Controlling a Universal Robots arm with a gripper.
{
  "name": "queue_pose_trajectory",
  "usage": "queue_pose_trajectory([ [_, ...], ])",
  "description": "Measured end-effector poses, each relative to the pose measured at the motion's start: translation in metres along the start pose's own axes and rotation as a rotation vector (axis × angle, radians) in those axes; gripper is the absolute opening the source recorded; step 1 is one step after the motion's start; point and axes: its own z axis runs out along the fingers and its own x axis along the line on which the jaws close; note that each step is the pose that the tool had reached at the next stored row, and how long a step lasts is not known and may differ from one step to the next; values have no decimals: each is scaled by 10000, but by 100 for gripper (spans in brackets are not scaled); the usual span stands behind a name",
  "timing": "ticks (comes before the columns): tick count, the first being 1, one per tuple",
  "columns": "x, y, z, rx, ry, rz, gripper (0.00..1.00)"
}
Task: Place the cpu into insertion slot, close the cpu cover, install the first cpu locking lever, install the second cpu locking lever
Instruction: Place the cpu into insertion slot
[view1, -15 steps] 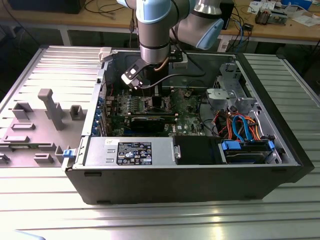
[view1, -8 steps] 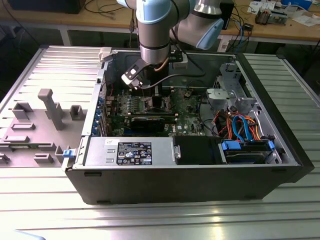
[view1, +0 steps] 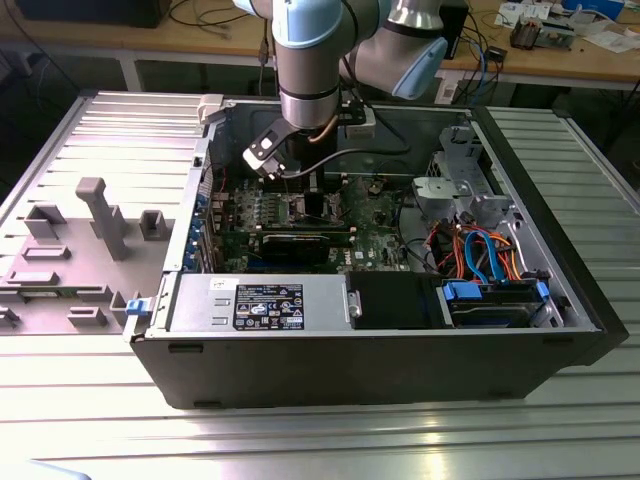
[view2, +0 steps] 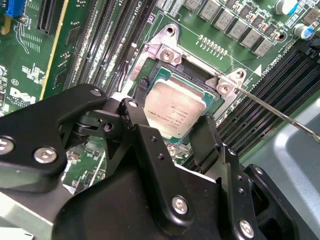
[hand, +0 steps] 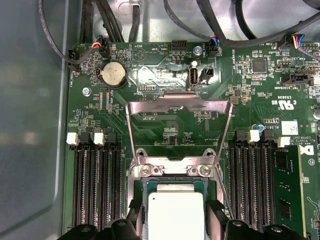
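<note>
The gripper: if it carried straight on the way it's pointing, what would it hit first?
Most likely the cpu, which lies right ahead of the gripper at the insertion slot; how close they are is unclear.

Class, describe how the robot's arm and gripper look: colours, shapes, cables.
The arm is silver-grey tube segments with pale blue joint caps; a thin cable curls by its wrist. The gripper is matte black, built of angular plates with silver screws.
</note>
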Motion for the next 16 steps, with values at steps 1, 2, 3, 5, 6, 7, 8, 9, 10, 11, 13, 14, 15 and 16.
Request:
queue_pose_trajectory([
  [1, 0, 0, 0, 0, 0, -1, 62],
  [2, 0, 1, -1, 0, -6, -1, 62],
  [3, 0, 1, -4, 2, -12, -3, 62],
  [5, 0, 2, -20, 1, -13, -3, 62],
  [6, 0, 3, -34, 2, -14, -2, 62],
  [7, 0, 4, -44, 2, -13, -2, 62],
  [8, 0, 5, -52, 3, -13, -1, 62],
  [9, 0, 5, -58, 4, -13, -1, 62],
  [10, 0, 6, -67, 6, -13, 0, 62],
  [11, 0, 9, -89, 9, -12, -2, 62],
  [13, 0, 12, -114, 15, -13, -2, 62],
  [14, 0, 14, -128, 18, -13, -2, 62],
  [15, 0, 16, -138, 21, -13, -1, 62],
  [16, 0, 17, -149, 23, -13, 1, 62],
])
